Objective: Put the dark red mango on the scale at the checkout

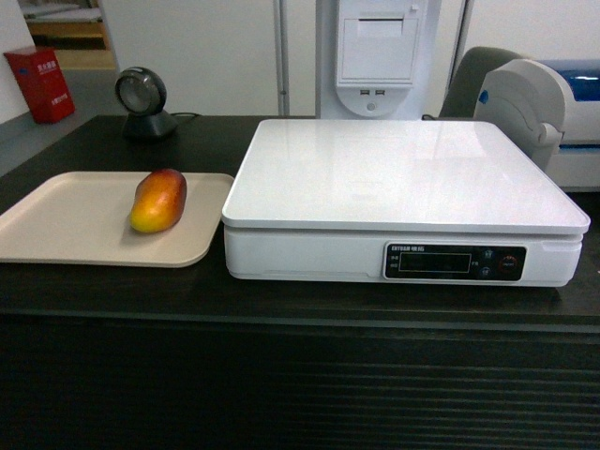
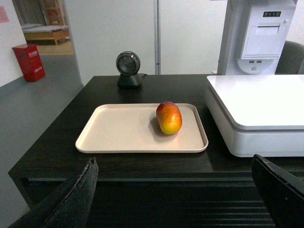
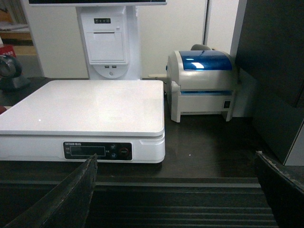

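The dark red mango (image 1: 158, 200) (image 2: 169, 118) lies on a flat beige tray (image 1: 66, 225) (image 2: 123, 135) at the left of the dark checkout counter (image 1: 281, 300) (image 2: 61, 147) (image 3: 204, 152). The white scale (image 1: 403, 183) (image 2: 259, 107) (image 3: 85, 107) stands to its right, its platform bare. My left gripper (image 2: 173, 166) is open in front of the counter's edge, well short of the tray, with nothing between its fingers. My right gripper (image 3: 175, 164) is open too, before the counter to the right of the scale's display. Neither gripper shows in the head view.
A round black scanner (image 1: 142, 101) (image 2: 128, 69) stands behind the tray. A white and blue label printer (image 1: 548, 112) (image 3: 202, 83) sits right of the scale. A white receipt terminal (image 1: 380, 52) rises behind the scale. A dark cabinet (image 3: 275, 61) stands at the far right.
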`<state>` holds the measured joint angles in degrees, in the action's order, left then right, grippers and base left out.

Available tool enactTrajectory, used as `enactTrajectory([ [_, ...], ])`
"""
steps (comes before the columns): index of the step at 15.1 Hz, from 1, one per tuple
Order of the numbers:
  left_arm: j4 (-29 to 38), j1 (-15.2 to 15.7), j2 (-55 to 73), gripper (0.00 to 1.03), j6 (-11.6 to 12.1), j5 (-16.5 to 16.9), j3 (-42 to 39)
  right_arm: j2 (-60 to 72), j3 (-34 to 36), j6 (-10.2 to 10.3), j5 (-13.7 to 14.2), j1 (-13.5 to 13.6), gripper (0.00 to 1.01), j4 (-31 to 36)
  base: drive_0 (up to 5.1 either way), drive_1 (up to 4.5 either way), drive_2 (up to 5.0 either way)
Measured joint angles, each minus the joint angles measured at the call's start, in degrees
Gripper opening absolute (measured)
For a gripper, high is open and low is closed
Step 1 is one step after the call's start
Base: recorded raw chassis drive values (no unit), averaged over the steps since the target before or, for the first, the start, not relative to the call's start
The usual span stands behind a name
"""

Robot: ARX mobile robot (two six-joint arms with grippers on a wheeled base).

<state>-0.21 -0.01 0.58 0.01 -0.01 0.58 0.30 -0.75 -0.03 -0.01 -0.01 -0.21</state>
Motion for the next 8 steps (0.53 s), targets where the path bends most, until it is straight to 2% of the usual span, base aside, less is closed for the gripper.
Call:
enactTrajectory([
  [8, 0.0, 0.0, 0.0, 0.98, 0.0, 0.0, 0.0, 0.0, 0.0, 0.0, 0.0, 0.0, 0.98, 0.0, 0.0, 0.0, 0.0],
])
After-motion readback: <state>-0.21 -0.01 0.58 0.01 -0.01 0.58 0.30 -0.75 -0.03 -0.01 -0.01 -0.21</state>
